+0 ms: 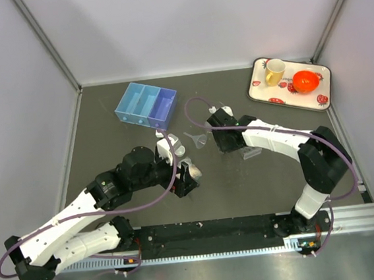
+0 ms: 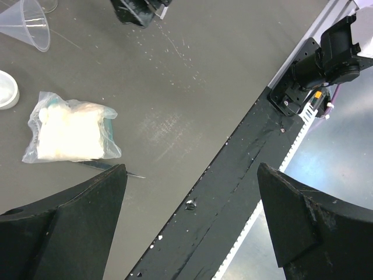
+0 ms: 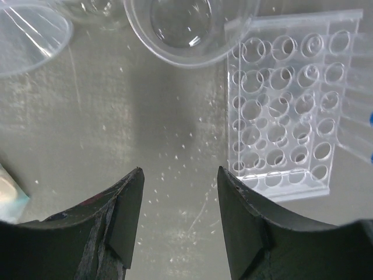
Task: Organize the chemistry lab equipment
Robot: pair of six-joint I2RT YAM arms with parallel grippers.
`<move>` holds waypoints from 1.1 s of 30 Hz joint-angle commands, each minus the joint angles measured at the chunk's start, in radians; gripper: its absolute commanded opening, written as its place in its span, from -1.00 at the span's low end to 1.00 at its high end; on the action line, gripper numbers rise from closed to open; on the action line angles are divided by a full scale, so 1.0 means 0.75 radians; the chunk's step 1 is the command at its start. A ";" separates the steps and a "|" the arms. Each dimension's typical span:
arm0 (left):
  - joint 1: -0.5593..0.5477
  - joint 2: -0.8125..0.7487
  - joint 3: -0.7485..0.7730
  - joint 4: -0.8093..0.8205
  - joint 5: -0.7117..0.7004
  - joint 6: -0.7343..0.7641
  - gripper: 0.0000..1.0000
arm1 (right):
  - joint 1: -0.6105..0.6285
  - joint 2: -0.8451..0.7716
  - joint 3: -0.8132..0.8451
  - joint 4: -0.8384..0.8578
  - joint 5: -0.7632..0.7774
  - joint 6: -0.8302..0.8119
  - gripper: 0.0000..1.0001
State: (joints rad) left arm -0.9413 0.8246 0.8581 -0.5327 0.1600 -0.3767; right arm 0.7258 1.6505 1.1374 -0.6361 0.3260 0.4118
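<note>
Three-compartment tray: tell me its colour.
The tray is blue, one end compartment a deeper shade; the top external view shows it best.

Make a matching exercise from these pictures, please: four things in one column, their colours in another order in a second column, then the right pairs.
Things:
1 mug
2 bowl
3 divided tray
4 bag (its contents)

Colours:
a blue
b white
c yellow
d orange

Pairs: 1-c, 2-d, 3-a, 4-b
</note>
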 commanded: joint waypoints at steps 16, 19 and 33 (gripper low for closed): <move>0.003 -0.003 0.020 0.003 -0.023 0.009 0.98 | -0.180 0.170 0.132 0.216 -0.120 -0.036 0.07; 0.003 0.007 0.020 0.005 -0.019 0.009 0.98 | -0.201 0.204 0.146 0.232 -0.126 -0.042 0.07; 0.007 0.034 0.028 0.003 -0.027 0.020 0.98 | -0.297 0.276 0.146 0.259 -0.105 -0.034 0.07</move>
State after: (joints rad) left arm -0.9401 0.8391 0.8581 -0.5503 0.1444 -0.3710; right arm 0.5343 1.8549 1.2270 -0.4782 0.2310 0.3882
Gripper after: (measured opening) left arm 0.989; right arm 0.534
